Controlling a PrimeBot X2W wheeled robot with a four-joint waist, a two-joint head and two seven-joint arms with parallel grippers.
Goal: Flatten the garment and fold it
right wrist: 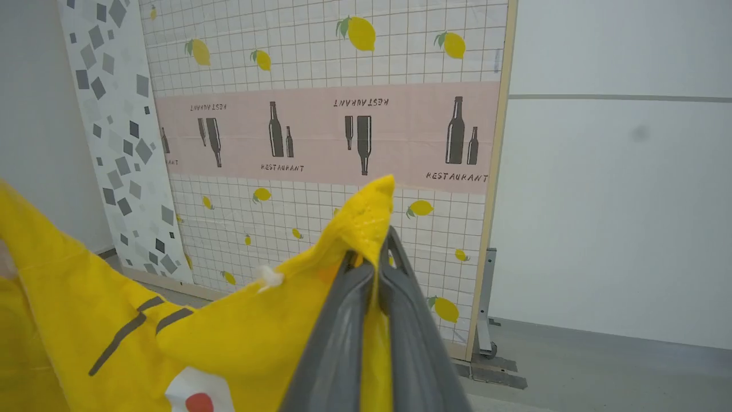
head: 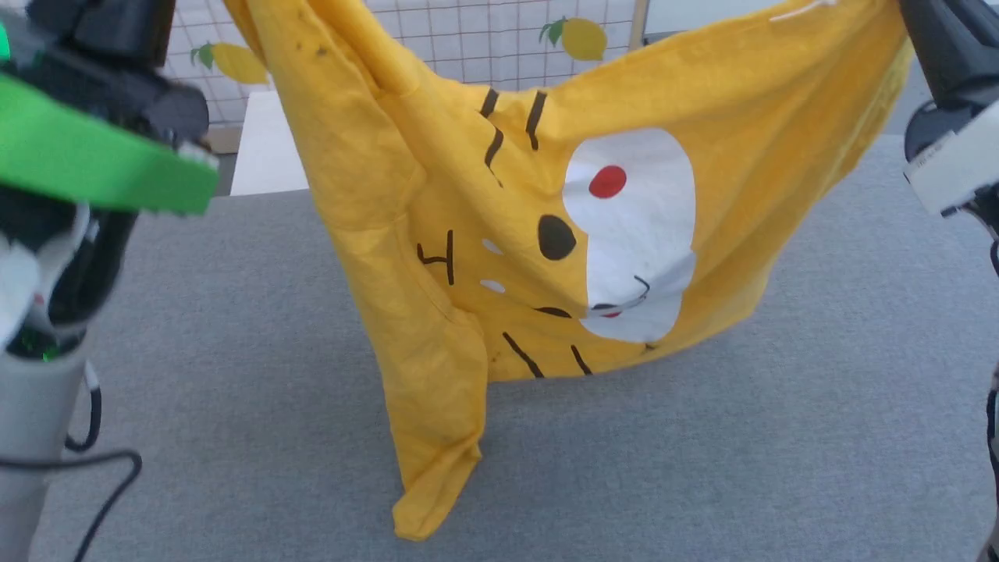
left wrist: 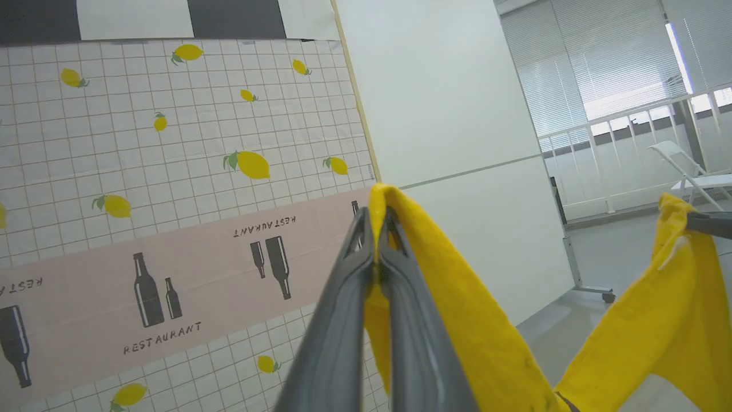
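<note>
The yellow garment (head: 437, 195) hangs slung between two raised arms above the grey table (head: 741, 453), cartoon face toward the head camera; its lowest tip appears to brush the surface. The left gripper (left wrist: 377, 226) is clenched on one upper edge; the right gripper (right wrist: 382, 246) pinches the other.

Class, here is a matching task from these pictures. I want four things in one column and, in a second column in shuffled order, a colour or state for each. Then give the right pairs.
Things:
1. garment
2. left gripper
3. table
4. wall panel

Colours or states:
A. grey and flat
B. shut on a raised corner of cloth
C. white grid printed with lemons
D. yellow, hanging and sagging in the middle

Pairs: 1-D; 2-B; 3-A; 4-C
</note>
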